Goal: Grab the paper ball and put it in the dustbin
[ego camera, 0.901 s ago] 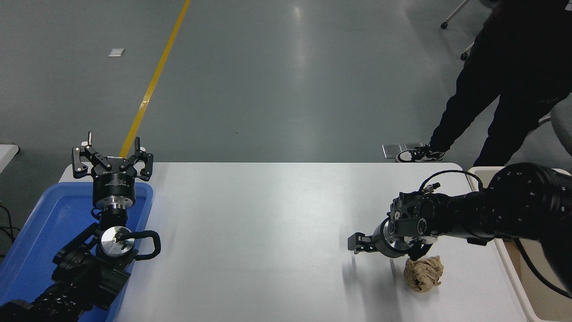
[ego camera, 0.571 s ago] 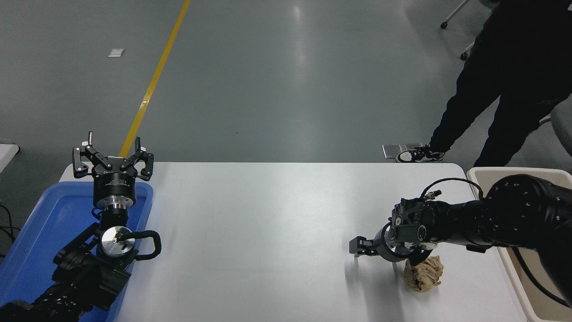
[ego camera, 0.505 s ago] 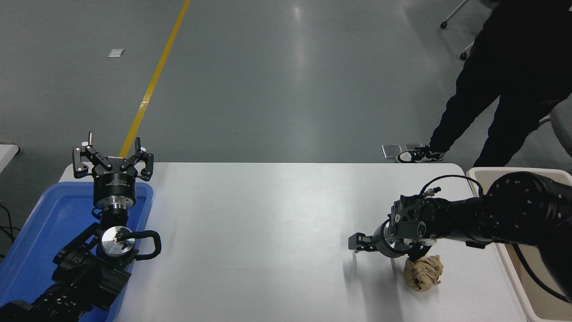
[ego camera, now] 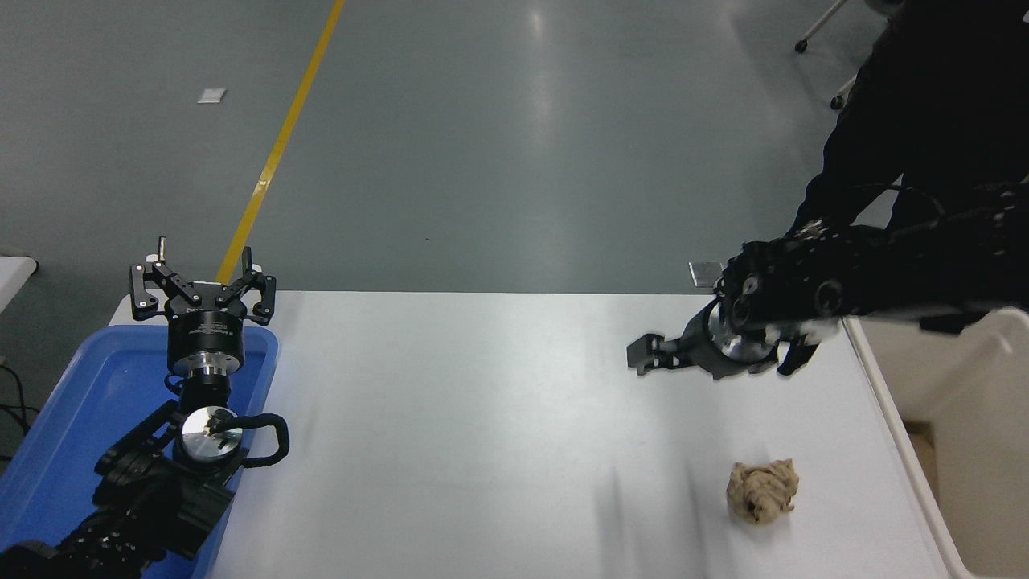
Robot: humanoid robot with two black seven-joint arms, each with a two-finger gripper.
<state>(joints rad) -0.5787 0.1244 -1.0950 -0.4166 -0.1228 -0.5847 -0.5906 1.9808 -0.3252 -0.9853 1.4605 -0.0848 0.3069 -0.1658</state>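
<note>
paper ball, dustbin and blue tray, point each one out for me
paper ball (ego camera: 762,490), head view, middle of the crumpled wad
dustbin (ego camera: 965,378), head view, its cream inner wall
blue tray (ego camera: 80,402), head view, bare floor of the tray

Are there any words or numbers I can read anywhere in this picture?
No text can be read here.
Left gripper: small pale print on its black collar, too small to read.
Paper ball, dustbin, blue tray, white table: no writing visible.
</note>
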